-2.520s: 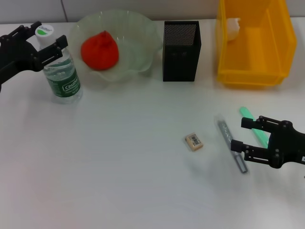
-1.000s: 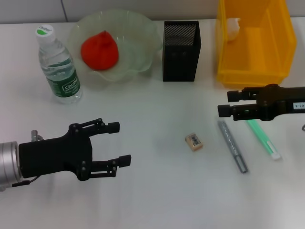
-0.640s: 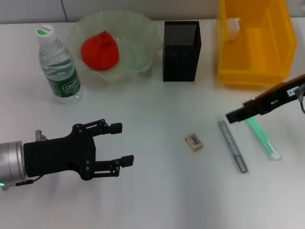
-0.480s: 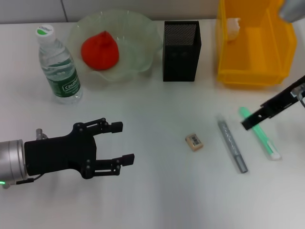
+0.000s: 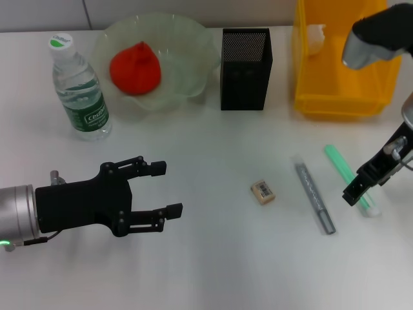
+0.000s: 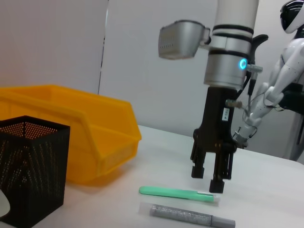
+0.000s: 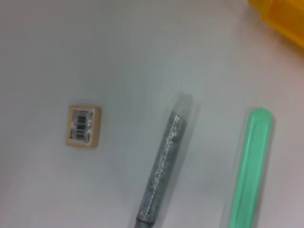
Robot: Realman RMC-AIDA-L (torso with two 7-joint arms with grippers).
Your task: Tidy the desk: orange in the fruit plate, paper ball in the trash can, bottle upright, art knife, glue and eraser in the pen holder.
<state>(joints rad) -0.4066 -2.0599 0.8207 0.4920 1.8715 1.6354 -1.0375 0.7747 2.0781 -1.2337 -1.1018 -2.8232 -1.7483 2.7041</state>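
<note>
One green art knife and one silver glue stick lie side by side at right, long axes near-to-far, tilted slightly left at far ends. One eraser sits left of them. Right gripper hangs pointing down over the knife's near end, hiding it, fingers partly open. Left gripper hovers wide, near-left.

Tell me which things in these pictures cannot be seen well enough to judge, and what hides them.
- Inside of the pen holder: head view, its dark mesh walls hide the bottom.
- White lump in the trash can: head view, half behind the bin wall; paper ball is likely, not sure.
- Near part of the green art knife: head view, the right pincer covers it.
- Eraser print: too small to read.
</note>
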